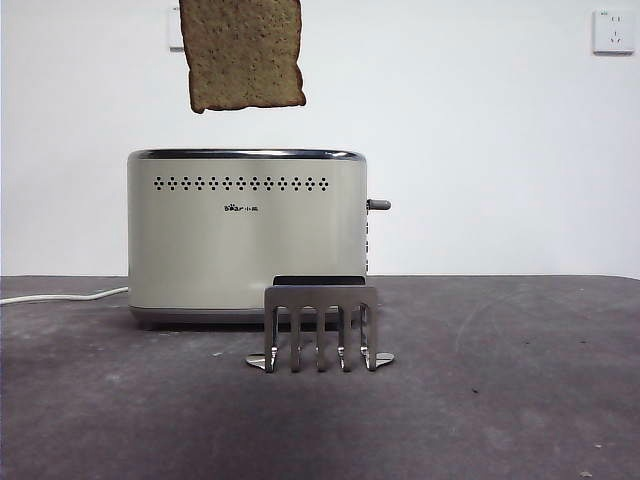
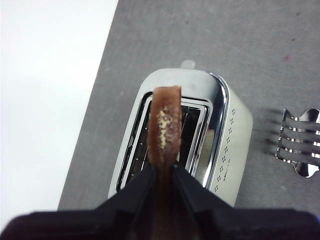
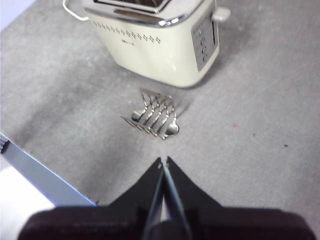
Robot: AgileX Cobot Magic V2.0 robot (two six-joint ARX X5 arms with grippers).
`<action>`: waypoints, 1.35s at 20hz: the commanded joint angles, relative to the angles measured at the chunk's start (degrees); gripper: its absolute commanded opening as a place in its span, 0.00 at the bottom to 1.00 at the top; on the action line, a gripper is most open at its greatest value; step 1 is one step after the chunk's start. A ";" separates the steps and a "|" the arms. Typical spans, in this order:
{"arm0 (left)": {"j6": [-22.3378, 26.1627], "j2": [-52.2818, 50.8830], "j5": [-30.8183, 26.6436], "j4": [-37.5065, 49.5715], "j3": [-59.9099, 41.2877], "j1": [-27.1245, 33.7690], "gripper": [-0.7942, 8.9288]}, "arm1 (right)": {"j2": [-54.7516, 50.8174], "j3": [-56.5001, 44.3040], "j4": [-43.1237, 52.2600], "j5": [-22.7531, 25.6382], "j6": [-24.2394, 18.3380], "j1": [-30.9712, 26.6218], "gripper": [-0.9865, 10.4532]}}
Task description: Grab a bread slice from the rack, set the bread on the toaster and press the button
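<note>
1. Nearest the front camera: rack (image 1: 320,328) on the grey table (image 1: 500,400), no slice in it, prongs upright, just in front of the toaster (image 1: 245,235).
2. Right gripper (image 3: 163,161) waits over the table short of the rack, jaws pressed together, nothing held.
3. Behind the rack: toaster with its lever (image 1: 378,204) on the side, white cord (image 1: 60,296) running off the other way. Two slots open on top in the left wrist view.
4. Slice of bread (image 1: 243,52) hangs well above the toaster top, not touching it. Left gripper (image 2: 163,172) is clamped on it edge-on, crust edge toward the slots.
5. Handling, my read: light, soft, crumbly. Squeeze too hard and it dents or tears; holding near the crust edge is the stiffest spot. It hangs thin and slightly skewed to the slot line, so align before lowering or it catches the chrome rim.
6. Far back: white wall, socket (image 1: 612,31) at upper corner.
</note>
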 commanded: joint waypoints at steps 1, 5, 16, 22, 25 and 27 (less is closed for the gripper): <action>5.84 0.87 0.92 0.70 0.20 0.92 0.07 | 1.18 0.02 0.22 0.04 -0.55 0.15 0.08; 7.50 2.21 5.38 1.05 0.20 3.04 0.07 | 2.60 0.02 0.24 0.02 -0.72 0.15 0.08; 7.85 8.24 9.92 0.39 0.17 5.77 0.07 | 3.17 0.02 0.26 0.04 -1.18 0.15 0.08; 8.98 9.07 10.08 -1.95 0.17 7.50 0.07 | 3.48 0.02 0.26 0.04 -1.40 0.15 0.08; 8.96 9.57 13.29 -1.90 0.17 8.81 0.07 | 3.93 0.02 0.35 0.04 -1.57 0.15 0.08; 8.48 10.86 14.53 -1.90 0.17 9.20 0.07 | 4.42 0.02 0.81 0.02 -1.57 0.15 0.08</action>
